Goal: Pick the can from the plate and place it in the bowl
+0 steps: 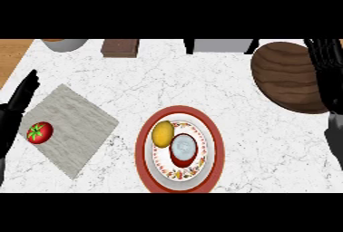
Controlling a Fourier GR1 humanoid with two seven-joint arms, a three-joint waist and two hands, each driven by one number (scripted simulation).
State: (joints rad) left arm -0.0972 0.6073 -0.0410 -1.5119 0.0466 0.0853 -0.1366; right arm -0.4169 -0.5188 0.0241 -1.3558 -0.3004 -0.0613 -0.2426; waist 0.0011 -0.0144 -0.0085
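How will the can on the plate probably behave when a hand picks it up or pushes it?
The can stands upright with its round lid facing up, so it would probably stay stiff in a grasp. Its smooth curved wall could be slippery. A yellow fruit touches it on the patterned plate; a sideways push might tip the can, and then it would likely roll.

No text, label or number seems readable anywhere here.

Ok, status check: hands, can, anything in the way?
Left hand open, resting at left edge. Right hand at right edge, fingers unclear. Red can upright on red-rimmed plate, yellow lemon touching it.
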